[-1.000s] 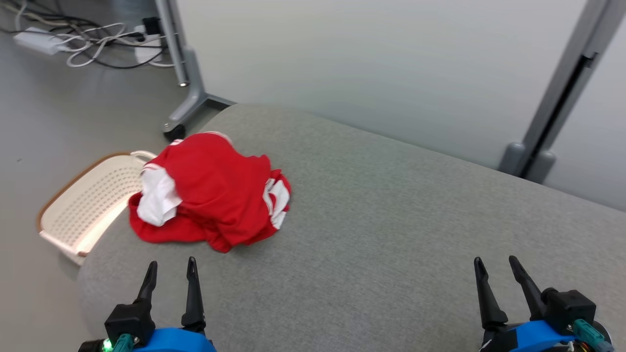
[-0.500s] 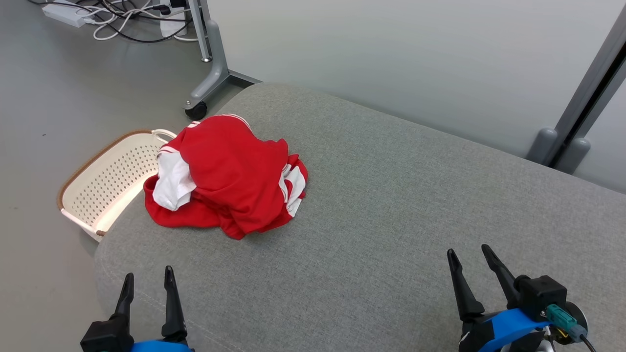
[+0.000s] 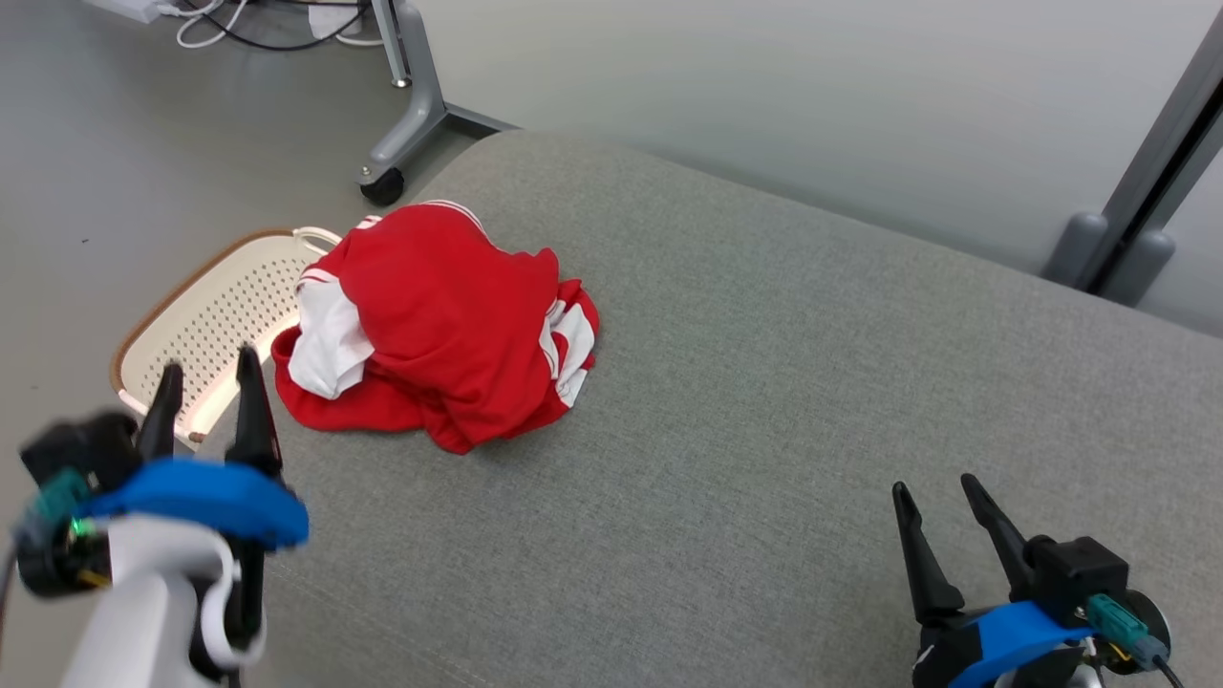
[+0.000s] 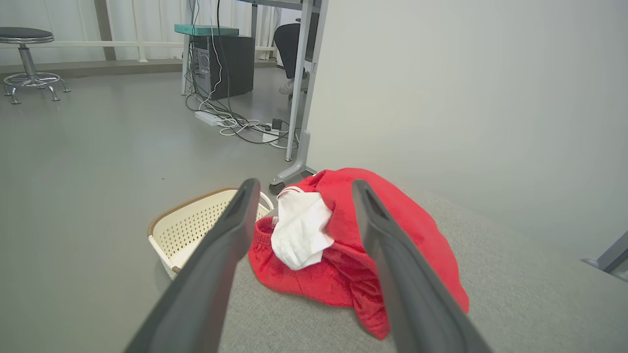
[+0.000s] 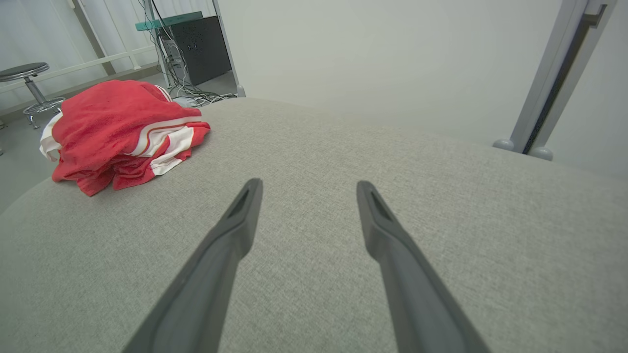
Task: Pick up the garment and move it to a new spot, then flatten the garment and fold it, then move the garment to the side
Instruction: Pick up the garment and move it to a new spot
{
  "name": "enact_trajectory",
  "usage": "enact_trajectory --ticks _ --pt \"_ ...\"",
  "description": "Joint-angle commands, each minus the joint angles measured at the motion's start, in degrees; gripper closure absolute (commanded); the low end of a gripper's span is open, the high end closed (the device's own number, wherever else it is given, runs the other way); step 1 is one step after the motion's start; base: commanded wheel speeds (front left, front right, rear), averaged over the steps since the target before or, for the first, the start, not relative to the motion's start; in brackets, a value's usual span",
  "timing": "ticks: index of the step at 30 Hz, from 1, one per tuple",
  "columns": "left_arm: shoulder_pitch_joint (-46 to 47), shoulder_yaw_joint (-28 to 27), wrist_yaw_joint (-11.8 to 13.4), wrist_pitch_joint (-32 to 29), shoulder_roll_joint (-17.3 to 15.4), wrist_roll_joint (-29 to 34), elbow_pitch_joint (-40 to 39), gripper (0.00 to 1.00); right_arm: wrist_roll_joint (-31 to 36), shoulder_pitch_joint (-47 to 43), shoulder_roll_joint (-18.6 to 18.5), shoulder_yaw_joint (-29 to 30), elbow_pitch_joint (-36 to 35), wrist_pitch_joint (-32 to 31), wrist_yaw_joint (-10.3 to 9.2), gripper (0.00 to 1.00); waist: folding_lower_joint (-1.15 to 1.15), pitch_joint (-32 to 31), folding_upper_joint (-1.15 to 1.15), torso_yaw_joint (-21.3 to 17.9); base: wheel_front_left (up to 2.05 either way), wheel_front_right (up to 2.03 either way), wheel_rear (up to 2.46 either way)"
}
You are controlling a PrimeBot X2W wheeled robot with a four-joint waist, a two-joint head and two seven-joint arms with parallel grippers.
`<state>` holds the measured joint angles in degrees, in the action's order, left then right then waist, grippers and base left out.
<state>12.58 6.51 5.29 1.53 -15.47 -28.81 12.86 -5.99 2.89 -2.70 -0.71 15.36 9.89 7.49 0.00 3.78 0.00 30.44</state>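
A crumpled red garment (image 3: pixel 449 315) with white panels and stripes lies in a heap near the left end of a grey upholstered surface (image 3: pixel 764 382). My left gripper (image 3: pixel 210 368) is raised at the left edge of that surface, open and empty, just left of the heap. In the left wrist view the garment (image 4: pixel 392 230) sits beyond the spread left gripper (image 4: pixel 301 185). My right gripper (image 3: pixel 936 492) rests open and empty at the lower right, far from the garment. The right wrist view shows the garment (image 5: pixel 108 127) at upper left, beyond the right gripper (image 5: pixel 306 186).
A cream perforated basket (image 3: pixel 205 320) with a brown rim stands on the floor against the left end of the surface. A grey wheeled frame leg (image 3: pixel 406 115) and cables (image 3: pixel 239 14) lie behind it. A pale partition wall (image 3: pixel 764 96) runs along the far side.
My left arm has risen and swung up toward the garment's left side. The head camera has shifted, so the whole scene sits a little differently. The right gripper holds much the same spot.
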Motion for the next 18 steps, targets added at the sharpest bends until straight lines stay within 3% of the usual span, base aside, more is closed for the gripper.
enact_trajectory --ticks 1,4,8,18 --pt "2.2 -0.2 -0.7 -0.9 0.2 -1.3 1.0 0.00 0.4 -0.9 -0.3 0.4 -0.5 -0.2 0.01 0.00 0.00 0.5 0.00 0.1 0.00 0.00 0.00" --pt "9.2 -1.4 -2.6 -4.8 -0.9 -4.1 6.7 0.00 1.2 -1.4 -0.4 0.2 -2.3 -1.5 0.01 0.00 0.00 2.3 0.00 -1.4 0.00 0.00 0.00" --pt "15.6 -3.2 -3.2 -7.9 -3.5 -6.0 14.2 0.00 2.7 -1.7 -0.4 -1.1 -5.1 -3.4 0.01 0.00 0.00 5.3 0.00 -5.7 0.00 0.00 0.00" --pt "24.6 -7.6 -1.9 -17.0 -6.0 -12.4 25.1 0.00 6.8 -0.9 -0.3 -0.8 -15.5 -7.9 0.01 0.00 0.00 14.8 0.00 -14.4 0.00 0.00 0.00"
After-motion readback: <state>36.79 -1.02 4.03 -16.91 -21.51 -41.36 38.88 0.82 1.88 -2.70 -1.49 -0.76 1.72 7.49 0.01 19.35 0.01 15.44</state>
